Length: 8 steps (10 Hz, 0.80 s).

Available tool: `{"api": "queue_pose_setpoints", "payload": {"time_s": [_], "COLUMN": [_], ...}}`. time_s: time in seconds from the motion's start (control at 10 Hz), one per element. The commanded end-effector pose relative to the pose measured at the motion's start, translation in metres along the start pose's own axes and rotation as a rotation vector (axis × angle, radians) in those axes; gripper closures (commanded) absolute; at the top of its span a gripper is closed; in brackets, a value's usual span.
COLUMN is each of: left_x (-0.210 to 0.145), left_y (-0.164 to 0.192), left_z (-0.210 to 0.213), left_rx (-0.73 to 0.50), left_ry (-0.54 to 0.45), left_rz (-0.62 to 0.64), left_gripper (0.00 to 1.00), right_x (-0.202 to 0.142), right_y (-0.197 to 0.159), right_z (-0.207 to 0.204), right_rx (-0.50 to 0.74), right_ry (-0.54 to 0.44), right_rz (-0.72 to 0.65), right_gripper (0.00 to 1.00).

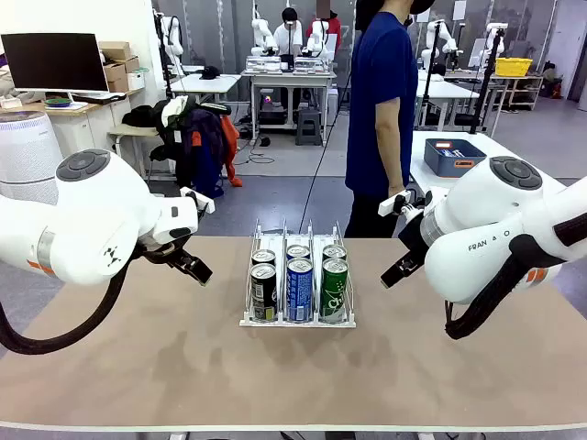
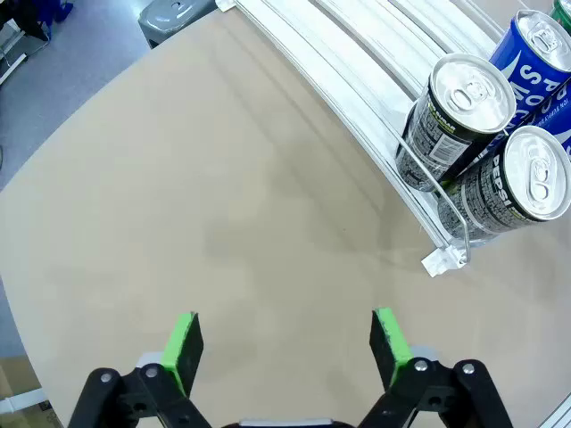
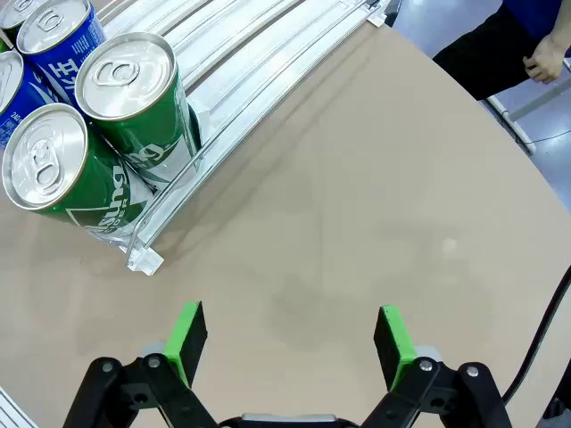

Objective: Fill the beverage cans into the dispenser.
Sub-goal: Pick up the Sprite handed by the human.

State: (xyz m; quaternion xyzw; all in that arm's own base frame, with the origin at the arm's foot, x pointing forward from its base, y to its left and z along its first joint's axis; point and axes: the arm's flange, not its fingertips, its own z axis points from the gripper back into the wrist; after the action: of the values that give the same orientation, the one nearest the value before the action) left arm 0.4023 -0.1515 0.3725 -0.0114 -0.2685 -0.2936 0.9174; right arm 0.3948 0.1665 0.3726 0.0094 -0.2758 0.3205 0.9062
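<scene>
While six upright beverage cans (image 1: 299, 289) stand at the near end of the dispenser (image 1: 273, 240), the left gripper (image 1: 194, 269) and right gripper (image 1: 396, 271) flank it, both spread and empty, seemingly equally near.

Holds the left gripper (image 1: 191, 265) above the left part of the bench (image 1: 138, 367), tilted down toward the middle, jaws spread wide with nothing between. Holds the right gripper (image 1: 401, 269) above the right part likewise: tilted inward, spread wide, empty.
</scene>
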Motion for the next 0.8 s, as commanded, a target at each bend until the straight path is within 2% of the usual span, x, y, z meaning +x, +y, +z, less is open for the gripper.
{"api": "queue_pose_setpoints", "payload": {"time_s": [0.0, 0.7], "left_x": [0.0, 0.0], "left_y": [0.0, 0.0], "left_z": [0.0, 0.0], "left_rx": [0.0, 0.0], "left_ry": [0.0, 0.0], "left_rz": [0.0, 0.0], "left_gripper": [0.0, 0.0], "right_x": [0.0, 0.0], "right_y": [0.0, 0.0], "right_z": [0.0, 0.0], "right_rx": [0.0, 0.0], "right_ry": [0.0, 0.0], "right_rz": [0.0, 0.0], "right_gripper": [0.0, 0.0]}}
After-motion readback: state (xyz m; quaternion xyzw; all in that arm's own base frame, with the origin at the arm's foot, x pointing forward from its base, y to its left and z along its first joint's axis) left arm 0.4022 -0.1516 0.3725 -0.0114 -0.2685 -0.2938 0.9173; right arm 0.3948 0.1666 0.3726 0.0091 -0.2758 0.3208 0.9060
